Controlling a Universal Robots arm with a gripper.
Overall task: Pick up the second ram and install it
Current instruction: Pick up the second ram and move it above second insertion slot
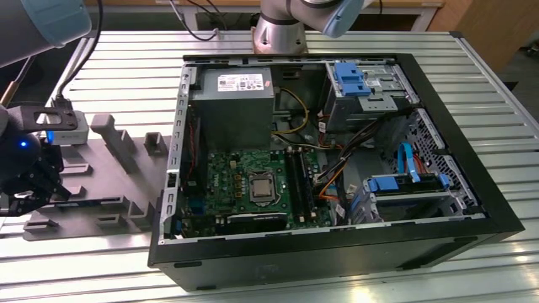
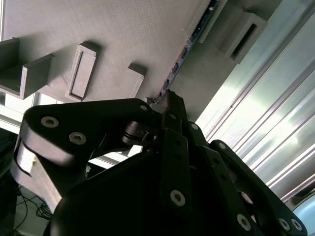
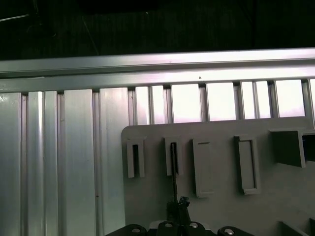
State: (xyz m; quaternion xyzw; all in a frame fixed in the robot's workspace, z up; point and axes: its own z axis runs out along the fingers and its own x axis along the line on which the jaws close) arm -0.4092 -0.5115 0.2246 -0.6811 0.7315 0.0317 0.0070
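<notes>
The gripper [image 1: 19,202] hangs low over the grey fixture plate [image 1: 118,189] at the exterior view's far left, well apart from the open case [image 1: 337,255]. In both wrist views its black fingers come together on the near end of the ram [image 2: 190,44], so the gripper [image 2: 167,98] is clenched on that thin edge.

The ram [image 3: 173,172] stands on its long edge. It runs straight away from the gripper [image 3: 179,205] into a narrow slotted block [image 3: 172,156] on the plate [image 3: 221,211]. Other low blocks stand in a row on either side of that slot. The nearest of them is just beside the ram but does not touch it.

In the first wrist view the plate ends in a rounded corner, and past it lies bare slatted desk [image 3: 78,147]. Farther off a raised rail marks the desk's edge, with darkness beyond.

In the exterior view taller blocks [image 1: 105,129] rise from the plate between the gripper and the case. The plate's edge on the exterior view's right lies close to the case's wall. The case lies on its side with its top open and upright walls all round. The green motherboard [image 1: 227,183] lies deep inside, with long black slots [image 1: 296,177] beside the processor socket. Loose cables [image 1: 337,167] crowd the space to the exterior view's right of those slots, and a grey power supply [image 1: 236,104] sits behind the board. Open desk [image 1: 110,63] stretches behind the plate.
</notes>
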